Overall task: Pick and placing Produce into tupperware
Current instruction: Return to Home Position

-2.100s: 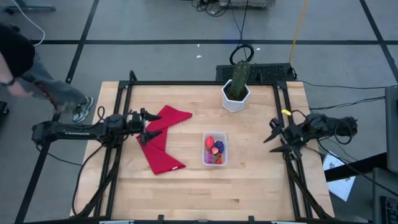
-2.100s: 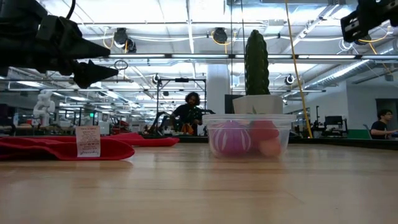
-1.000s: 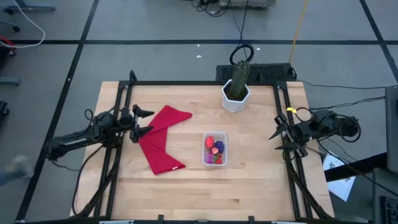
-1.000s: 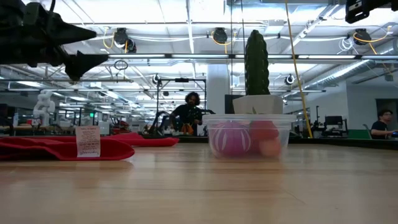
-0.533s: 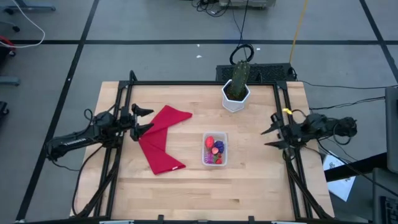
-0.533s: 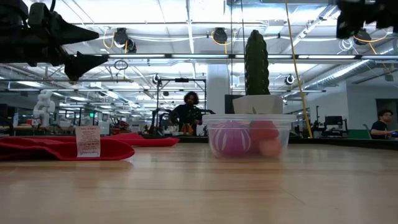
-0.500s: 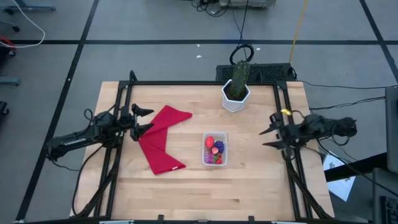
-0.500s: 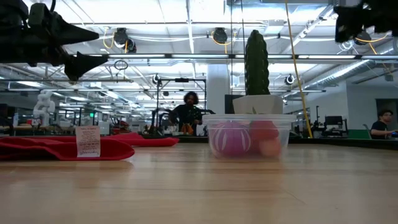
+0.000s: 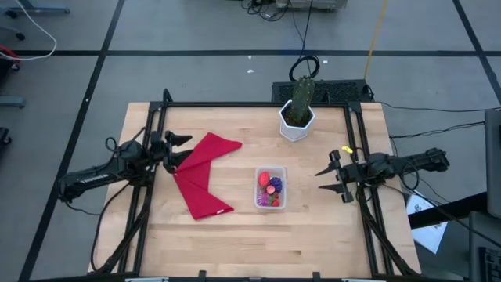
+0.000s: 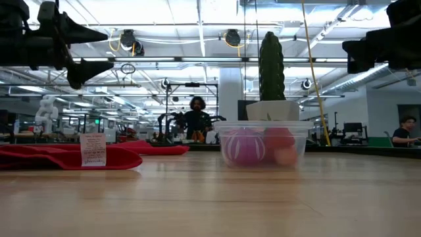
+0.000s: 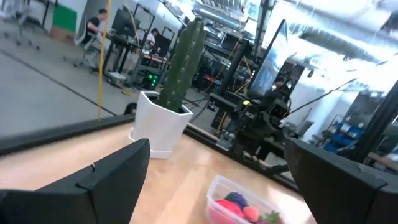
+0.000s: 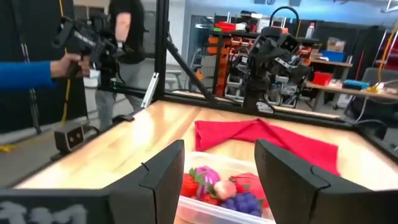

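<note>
The clear tupperware (image 9: 270,188) stands on its base mid-table with the red, pink and purple toy produce (image 9: 272,186) inside it; it also shows in the low view as a tub (image 10: 264,143) holding the produce (image 10: 245,146). My left gripper (image 9: 178,150) hovers open above the table's left side, over the red cloth. My right gripper (image 9: 327,179) hovers open above the table, to the right of the tupperware (image 12: 224,191), fingers pointing toward it. In the left wrist view the tupperware (image 11: 241,200) sits ahead between my open fingers.
A red cloth (image 9: 202,175) lies spread on the table's left half. A white hexagonal pot with a green cactus (image 9: 297,110) stands near the far edge. Black frame rails (image 9: 153,180) run along the left and right sides. A person's blue sleeve (image 12: 28,73) shows beyond the table.
My right gripper has moved from the table's right edge toward the tupperware, coming lower into the low view. My left gripper has risen a little and drawn back slightly to the left. The tupperware and produce have stayed put.
</note>
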